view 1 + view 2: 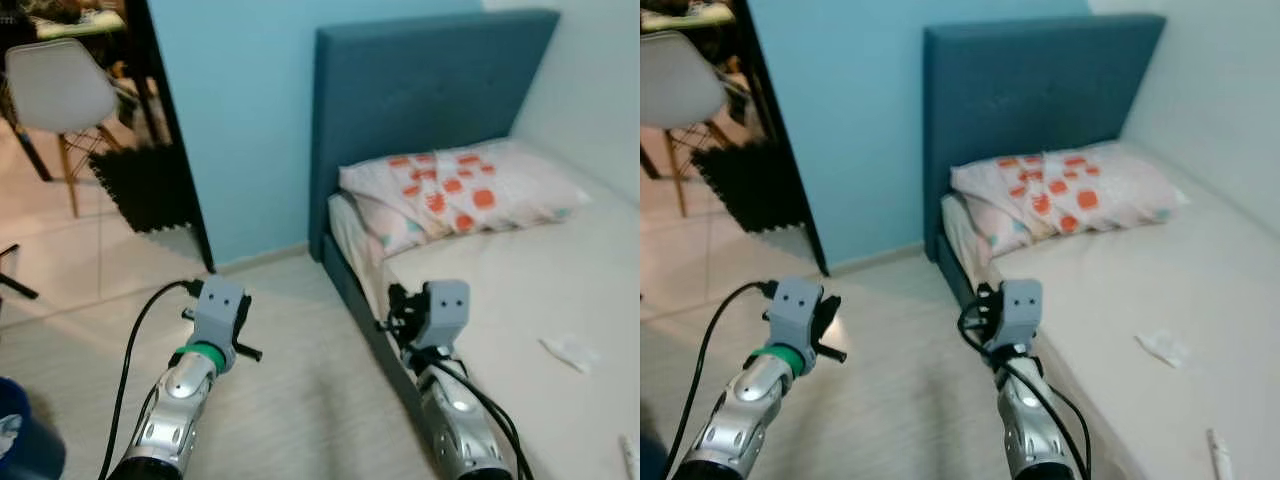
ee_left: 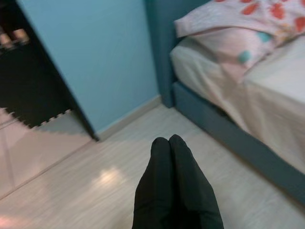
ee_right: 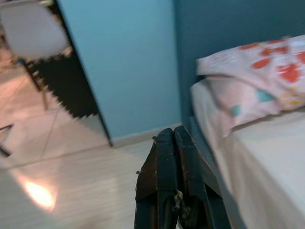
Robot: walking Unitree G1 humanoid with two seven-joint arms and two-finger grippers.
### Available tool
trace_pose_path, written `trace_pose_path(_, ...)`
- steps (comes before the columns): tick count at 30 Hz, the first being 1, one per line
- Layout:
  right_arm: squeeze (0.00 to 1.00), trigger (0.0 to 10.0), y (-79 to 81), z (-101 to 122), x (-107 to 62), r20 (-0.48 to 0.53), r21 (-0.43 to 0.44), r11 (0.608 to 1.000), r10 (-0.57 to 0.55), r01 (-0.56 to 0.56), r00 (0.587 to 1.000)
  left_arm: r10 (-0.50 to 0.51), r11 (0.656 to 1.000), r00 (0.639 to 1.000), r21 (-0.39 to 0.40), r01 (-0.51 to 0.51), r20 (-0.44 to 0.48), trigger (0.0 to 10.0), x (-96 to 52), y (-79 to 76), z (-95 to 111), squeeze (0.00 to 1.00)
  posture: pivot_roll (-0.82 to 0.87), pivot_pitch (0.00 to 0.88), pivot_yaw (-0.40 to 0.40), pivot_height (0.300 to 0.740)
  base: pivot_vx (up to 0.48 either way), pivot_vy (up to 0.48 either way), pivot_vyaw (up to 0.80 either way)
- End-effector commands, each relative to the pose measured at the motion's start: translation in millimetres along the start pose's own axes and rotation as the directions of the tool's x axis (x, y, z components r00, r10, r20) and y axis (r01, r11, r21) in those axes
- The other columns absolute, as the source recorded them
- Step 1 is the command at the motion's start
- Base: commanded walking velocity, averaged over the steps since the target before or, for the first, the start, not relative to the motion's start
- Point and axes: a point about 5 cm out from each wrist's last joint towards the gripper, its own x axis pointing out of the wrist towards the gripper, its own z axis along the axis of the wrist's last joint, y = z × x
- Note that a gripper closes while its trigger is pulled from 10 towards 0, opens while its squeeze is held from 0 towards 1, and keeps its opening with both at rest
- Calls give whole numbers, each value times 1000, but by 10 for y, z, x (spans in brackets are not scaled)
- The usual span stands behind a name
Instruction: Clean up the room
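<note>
A crumpled white scrap (image 1: 570,352) lies on the beige sheet of the bed (image 1: 520,290), to the right of my right arm. A second small white item (image 1: 1218,455) lies nearer the bed's front edge. A pillow (image 1: 460,190) with orange dots rests against the blue headboard (image 1: 420,90). My left gripper (image 2: 169,141) is shut and empty, held over the pale wooden floor beside the bed. My right gripper (image 3: 171,131) is also shut with nothing in it, and hovers at the bed's side rail, pointing toward the blue wall.
A white chair (image 1: 55,85) stands beyond the dark door frame (image 1: 175,130), with a black foam mat (image 1: 150,185) by the frame, in front of the chair. A dark blue object (image 1: 25,435) sits at my lower left. The wooden floor (image 1: 300,380) runs between my arms.
</note>
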Motion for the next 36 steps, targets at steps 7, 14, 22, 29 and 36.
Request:
trace_pose_path(7, 0, 10000, -51, -11, -7, -10, -8, 999, -31, 31, 999, -9, 1000, 1000, 7, 9, -12, 10000, -16, -41, -39, 0, 11, 0, 19, 740, 0, 0, 748)
trace_pose_path(14, 0, 10000, -33, -23, -13, -15, 0, 1000, -23, 23, 1000, -7, 1000, 1000, 7, 7, -12, 10000, -16, -41, -40, 0, 10, 0, 19, 740, 0, 0, 756)
trace_pose_path(22, 0, 10000, -41, -36, -18, -20, 0, 1000, -26, 26, 999, 5, 1000, 1000, 14, -5, -23, 10000, -12, -25, -54, 0, 8, 0, 17, 740, 0, 0, 752)
trace_pose_path(29, 0, 10000, -46, -17, -6, -11, 1, 999, -34, 34, 999, 28, 999, 999, 17, -27, -24, 10000, 16, -7, -36, 0, 6, 0, 18, 740, 0, 0, 495)
trace_pose_path(36, 0, 10000, -34, -9, -5, -1, 2, 1000, -28, 28, 1000, 36, 999, 999, 21, -36, -20, 10000, 57, -10, -14, 0, 4, 0, 19, 740, 395, 0, 0)
